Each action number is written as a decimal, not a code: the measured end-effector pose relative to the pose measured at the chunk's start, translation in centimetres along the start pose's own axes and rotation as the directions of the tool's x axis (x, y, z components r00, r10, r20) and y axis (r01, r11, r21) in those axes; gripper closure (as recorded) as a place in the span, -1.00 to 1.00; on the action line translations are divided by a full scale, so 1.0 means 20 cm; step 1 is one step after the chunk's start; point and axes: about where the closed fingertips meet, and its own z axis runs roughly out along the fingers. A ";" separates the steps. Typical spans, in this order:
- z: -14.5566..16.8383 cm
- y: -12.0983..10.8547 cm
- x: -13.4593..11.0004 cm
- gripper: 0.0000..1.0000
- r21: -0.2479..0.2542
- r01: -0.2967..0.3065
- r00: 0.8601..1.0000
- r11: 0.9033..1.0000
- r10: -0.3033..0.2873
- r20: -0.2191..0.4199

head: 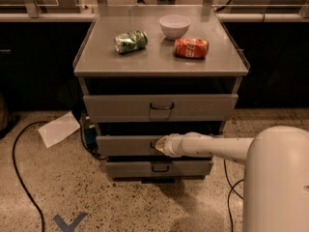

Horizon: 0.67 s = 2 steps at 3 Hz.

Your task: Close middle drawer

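Gripper (pixel 161 145) sits at the handle in the front of the middle drawer (pixel 125 145), two levels under the desk's (pixel 159 67) front edge. Can't tell if it's open or closed. Drawer looks nearly in, I'd guess one last push left.

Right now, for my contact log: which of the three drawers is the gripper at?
The middle drawer: the gripper is at its front centre; the top drawer lies above it, the bottom drawer below.
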 end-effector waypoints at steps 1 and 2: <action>0.05 -0.05 -0.01 1.00 0.010 0.021 1.000 1.000 -0.021 -0.004; 0.06 -0.06 -0.02 1.00 0.011 0.028 1.000 1.000 -0.028 -0.008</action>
